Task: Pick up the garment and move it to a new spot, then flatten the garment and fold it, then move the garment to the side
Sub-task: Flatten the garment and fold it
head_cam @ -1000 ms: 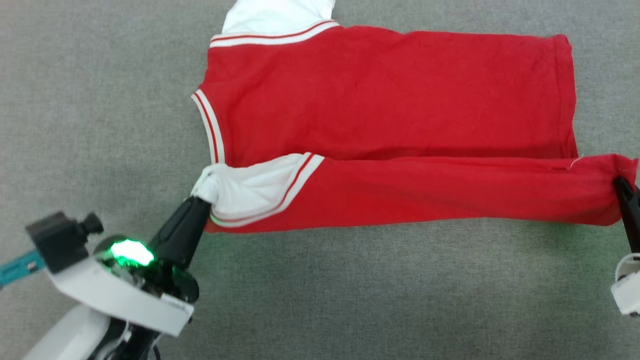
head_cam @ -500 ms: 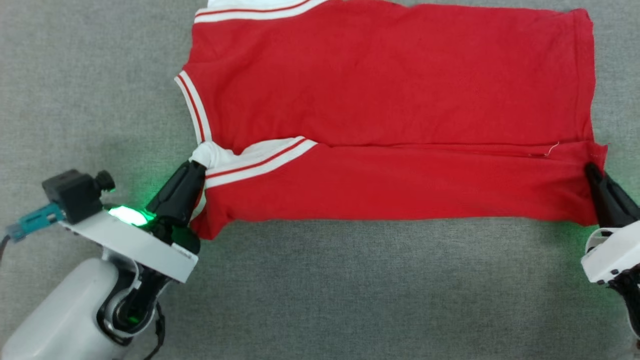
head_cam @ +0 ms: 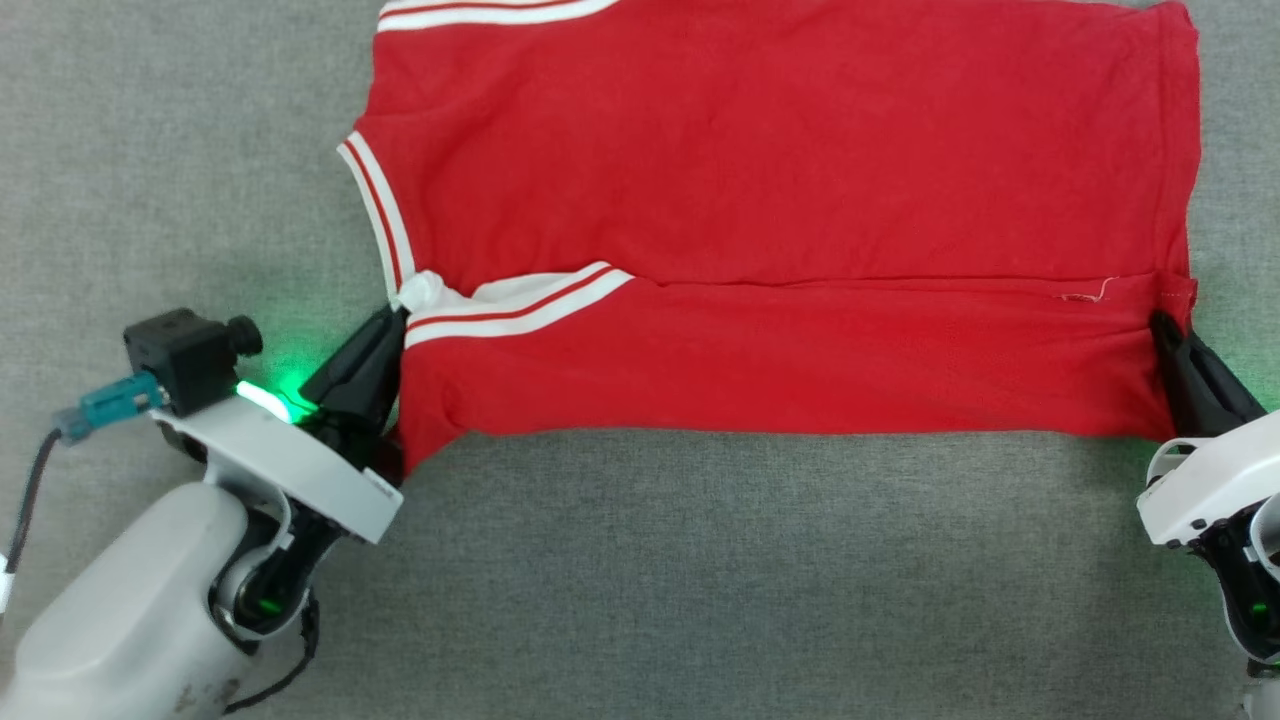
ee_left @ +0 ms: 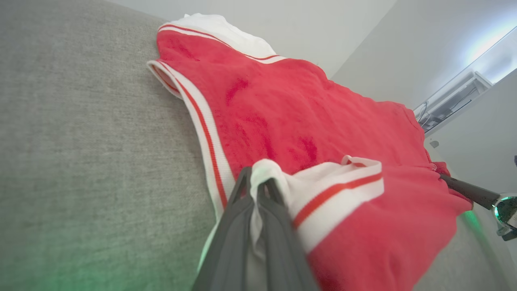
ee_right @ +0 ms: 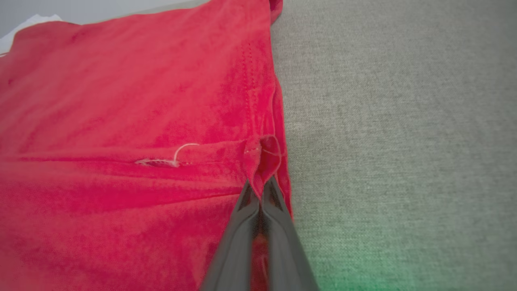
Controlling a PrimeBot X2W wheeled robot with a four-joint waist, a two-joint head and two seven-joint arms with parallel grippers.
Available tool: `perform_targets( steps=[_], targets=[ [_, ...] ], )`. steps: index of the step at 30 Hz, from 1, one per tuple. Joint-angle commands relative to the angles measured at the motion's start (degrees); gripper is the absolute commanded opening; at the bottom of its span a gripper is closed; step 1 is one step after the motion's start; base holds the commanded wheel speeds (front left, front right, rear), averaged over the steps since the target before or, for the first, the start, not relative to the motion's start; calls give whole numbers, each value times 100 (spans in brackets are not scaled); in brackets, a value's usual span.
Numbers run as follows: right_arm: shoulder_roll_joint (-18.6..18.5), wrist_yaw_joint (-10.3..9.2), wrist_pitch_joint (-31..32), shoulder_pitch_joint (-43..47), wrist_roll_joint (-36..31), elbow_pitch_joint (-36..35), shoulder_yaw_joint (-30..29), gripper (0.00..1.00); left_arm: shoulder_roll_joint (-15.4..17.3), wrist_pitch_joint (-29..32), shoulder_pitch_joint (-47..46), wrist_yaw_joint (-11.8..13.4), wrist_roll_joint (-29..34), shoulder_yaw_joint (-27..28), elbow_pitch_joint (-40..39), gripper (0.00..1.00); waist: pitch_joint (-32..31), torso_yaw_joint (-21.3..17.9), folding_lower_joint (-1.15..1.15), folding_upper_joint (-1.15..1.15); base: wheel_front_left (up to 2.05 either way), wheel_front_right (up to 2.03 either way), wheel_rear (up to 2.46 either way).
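A red jersey (head_cam: 780, 200) lies spread on the grey fabric surface (head_cam: 700, 580), its near edge folded over. The left gripper (head_cam: 395, 320) pinches its white sleeve (head_cam: 440, 295) at the fold's left end; the right gripper (head_cam: 1160, 325) pinches the hem (head_cam: 1178, 290) at the right.

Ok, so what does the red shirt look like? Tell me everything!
The shirt is soft red knit cloth with white sleeves and red-and-white striped trim at the collar and armholes. It lies spread on the grey fabric surface, its near long edge folded over itself as a band. The left pincer pinches the white sleeve on that band; the right pincer pinches the hem corner, near a loose white thread. No numbers face up.
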Motion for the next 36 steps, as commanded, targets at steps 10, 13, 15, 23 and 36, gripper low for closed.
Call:
perform_targets(
  steps=[10,13,15,23,36],
  targets=[
    [-93,-5,-230,149,37,7,102,100,631,218,-66,21,-76,-188,-63,100,-636,42,0,0,0,0,0],
    [-123,-5,-271,206,65,-59,15,100,938,550,-206,21,-85,-279,-209,100,-860,63,0,0,0,0,0],
    [-144,-5,-277,271,94,-113,-43,100,1168,871,-354,24,-41,-312,-332,100,-994,83,0,0,0,0,0],
    [-127,-5,-232,442,156,-328,-207,100,1738,3205,-783,390,-819,-617,-1260,100,-1292,75,0,0,0,0,0],
    [81,-5,-352,324,145,-342,-79,100,1836,5555,-996,887,-1951,-1080,-1555,100,-930,-326,0,0,0,0,0]
  ],
)
